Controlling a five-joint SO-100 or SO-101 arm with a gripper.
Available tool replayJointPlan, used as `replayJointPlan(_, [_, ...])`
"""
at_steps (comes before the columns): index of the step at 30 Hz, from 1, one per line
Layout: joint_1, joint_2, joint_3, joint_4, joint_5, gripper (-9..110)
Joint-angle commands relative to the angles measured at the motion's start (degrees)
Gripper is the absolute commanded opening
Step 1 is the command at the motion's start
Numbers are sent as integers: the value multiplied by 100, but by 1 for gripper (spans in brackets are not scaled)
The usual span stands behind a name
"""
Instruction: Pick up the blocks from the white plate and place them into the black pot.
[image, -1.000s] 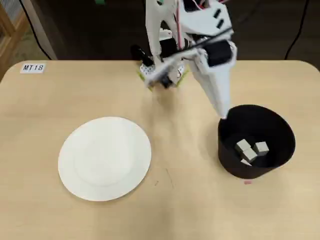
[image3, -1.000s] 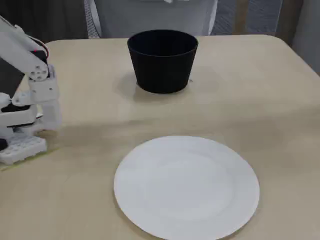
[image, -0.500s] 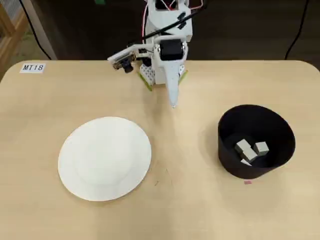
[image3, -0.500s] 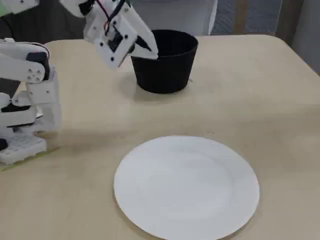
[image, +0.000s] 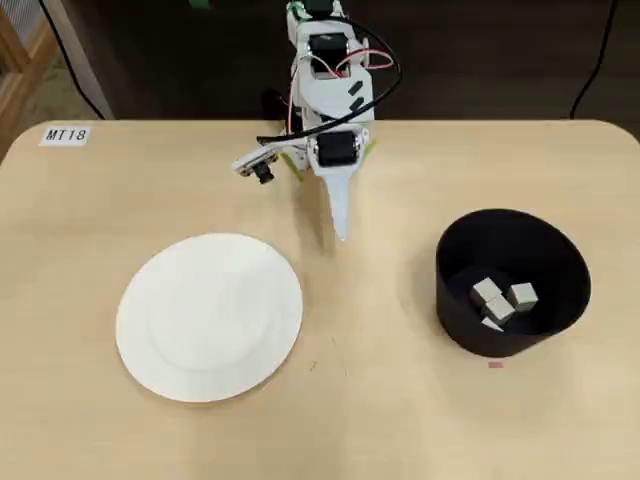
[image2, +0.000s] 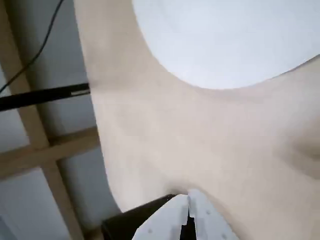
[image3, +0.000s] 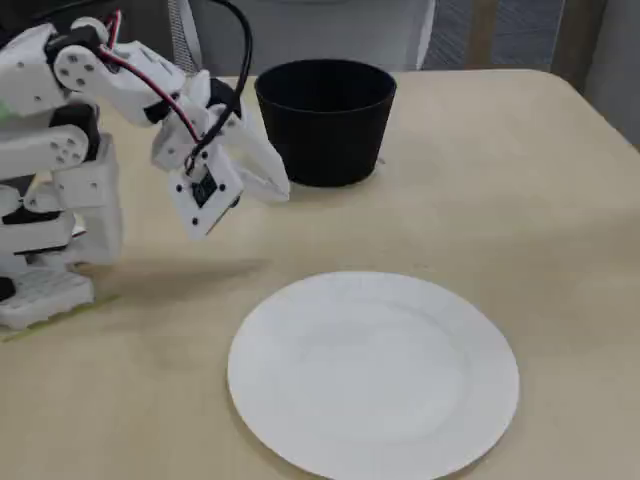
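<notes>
Blocks (image: 500, 298) in pot (image: 462, 300) (claw (image: 341, 233) apart)

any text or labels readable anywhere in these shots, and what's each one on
"MT18": on a small white label stuck near the far left corner of the table, seen in the overhead view.
No writing shows on the white plate, the black pot or the arm.
A small pink mark by the pot is too small to read.

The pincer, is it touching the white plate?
Apart. In the overhead view the pincer points at bare table beyond the plate, with tabletop showing between them. The fixed view also shows it hanging clear of the plate.
</notes>
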Motion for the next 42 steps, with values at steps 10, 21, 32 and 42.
replayJointPlan(10, [141,53,343,-70,-334,-2])
replayJointPlan(21, [141,53,352,-97,-378,-2])
replayJointPlan(32, [141,53,352,-97,-378,-2])
replayJointPlan(42, [141,53,352,-97,-378,-2])
